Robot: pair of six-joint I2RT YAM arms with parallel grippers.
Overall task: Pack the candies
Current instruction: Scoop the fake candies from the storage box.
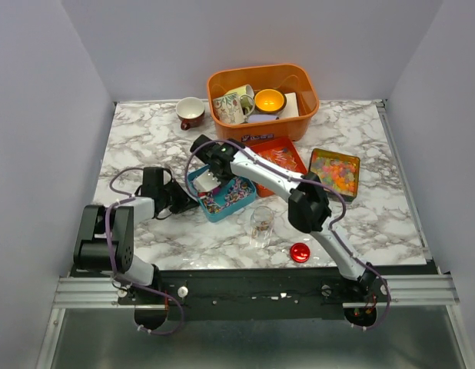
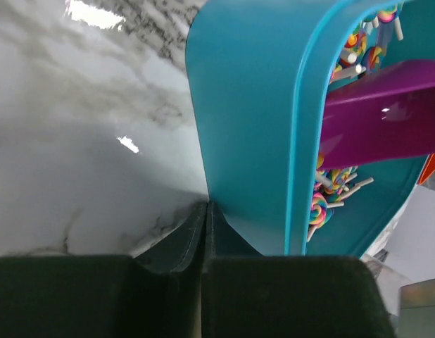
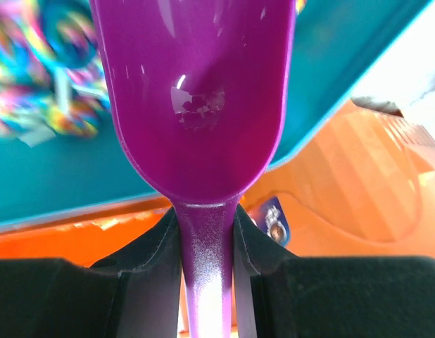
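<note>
Left arm was folded low by the table's left edge, left gripper (image 2: 205,215) jaws closed on nothing beside the teal tray. Right arm reached toward mid-table, right gripper (image 3: 207,236) clamped on the purple scoop (image 3: 196,91), whose bowl sat inside that tray. Candies (image 2: 320,208) lay in the tray; jelly beads (image 1: 335,172) filled a tin (image 1: 337,154) toward the right edge.

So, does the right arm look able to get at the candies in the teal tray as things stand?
Probably yes: the right gripper holds the purple scoop over the teal tray, with candies beside its bowl, nothing between.
</note>
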